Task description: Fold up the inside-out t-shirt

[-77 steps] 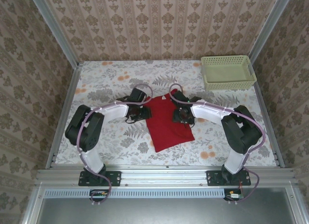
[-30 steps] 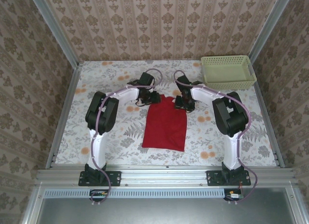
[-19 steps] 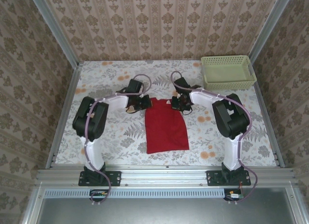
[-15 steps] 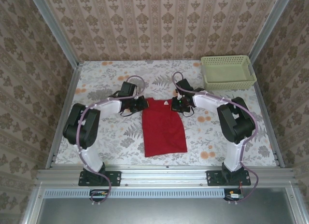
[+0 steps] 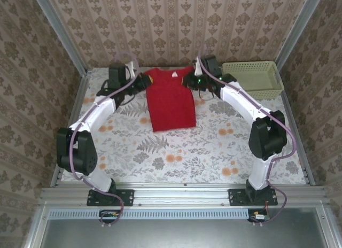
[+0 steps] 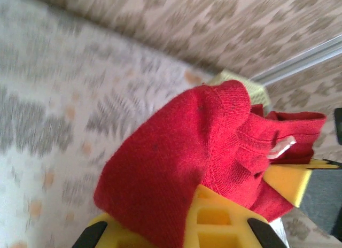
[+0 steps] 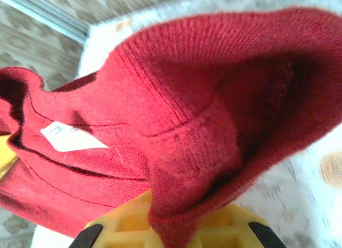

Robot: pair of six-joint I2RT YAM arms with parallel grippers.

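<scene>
The t-shirt (image 5: 170,101) is stretched out at the far edge of the desk (image 5: 176,152), about midway between the far corners. Its neck end is lifted and its hem (image 5: 173,128) trails back toward the middle of the desk, seemingly resting on the surface.

The left gripper (image 5: 143,81) is pressed together on the shirt's left shoulder. The right gripper (image 5: 188,80) is pinching the right shoulder in the same way. In each wrist view red cloth is bunched over the yellow fingers (image 6: 214,221), and the white tag (image 5: 174,74) sits between the two grips. A pale basket (image 5: 251,79) stands in the far right corner, just beside the right arm and apart from the shirt.

The shirt's long axis runs from far edge to near edge, and the two grippers span its width at the far end. The rest of the cloth therefore lies on the near side of both grippers, and neither arm is closer to it than the other. Any fold from here likely means carrying the shoulders together toward the near edge, over the hem, with the two grips kept level so the cloth does not skew.
</scene>
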